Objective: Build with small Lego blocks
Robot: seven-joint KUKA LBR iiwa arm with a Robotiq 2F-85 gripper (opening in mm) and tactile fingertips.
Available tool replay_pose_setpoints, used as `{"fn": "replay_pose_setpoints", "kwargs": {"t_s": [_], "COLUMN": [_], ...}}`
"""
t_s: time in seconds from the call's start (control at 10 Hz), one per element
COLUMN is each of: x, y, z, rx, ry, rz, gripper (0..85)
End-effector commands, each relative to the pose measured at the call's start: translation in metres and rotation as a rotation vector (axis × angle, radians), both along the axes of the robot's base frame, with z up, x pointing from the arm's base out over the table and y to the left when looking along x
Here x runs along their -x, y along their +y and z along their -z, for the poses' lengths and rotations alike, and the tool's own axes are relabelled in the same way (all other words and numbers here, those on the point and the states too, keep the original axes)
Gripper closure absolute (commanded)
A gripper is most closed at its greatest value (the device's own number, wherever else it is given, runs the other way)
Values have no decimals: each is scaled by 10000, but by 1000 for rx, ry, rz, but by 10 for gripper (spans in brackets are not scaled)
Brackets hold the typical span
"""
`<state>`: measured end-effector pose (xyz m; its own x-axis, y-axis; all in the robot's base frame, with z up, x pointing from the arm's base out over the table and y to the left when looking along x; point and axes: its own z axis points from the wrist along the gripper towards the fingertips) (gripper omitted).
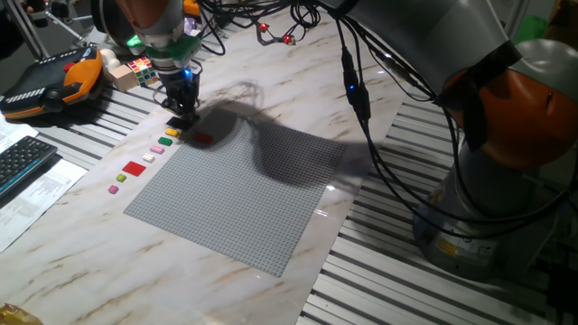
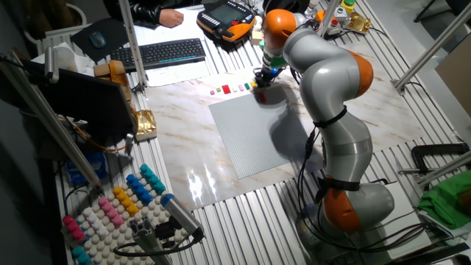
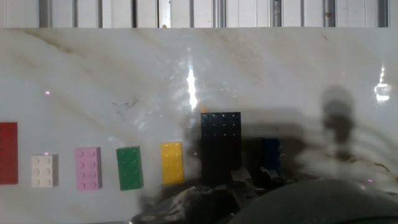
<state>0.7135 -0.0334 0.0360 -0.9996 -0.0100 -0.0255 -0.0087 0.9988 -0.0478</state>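
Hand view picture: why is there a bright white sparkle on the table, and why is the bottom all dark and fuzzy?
Hand view: a lamp's glare on the shiny marble table; the gripper is too close, so blurred, shadowing the black block. One fixed view: the arm's shadow darkens the grey baseplate.

Marble table (image 1: 379, 108) with grey baseplate (image 1: 244, 199), row of small Lego blocks (image 3: 129, 168).

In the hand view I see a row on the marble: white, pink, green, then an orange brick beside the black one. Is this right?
Not quite: the small brick between the green brick and the black brick is yellow, not orange. The hand view shows it. White and pink are as stated.
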Motion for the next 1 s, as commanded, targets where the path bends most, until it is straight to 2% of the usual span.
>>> {"fn": "replay_pose_setpoints", "kwargs": {"t_s": [0.0, 0.5, 0.7, 0.9], "x": [6, 12, -8, -26], "y": [17, 132, 99, 91], "z": [0, -59, -79, -39], "rx": [0, -10, -8, -13], "ry": [1, 5, 15, 10], "rz": [5, 55, 40, 38], "gripper": [677, 677, 670, 673]}}
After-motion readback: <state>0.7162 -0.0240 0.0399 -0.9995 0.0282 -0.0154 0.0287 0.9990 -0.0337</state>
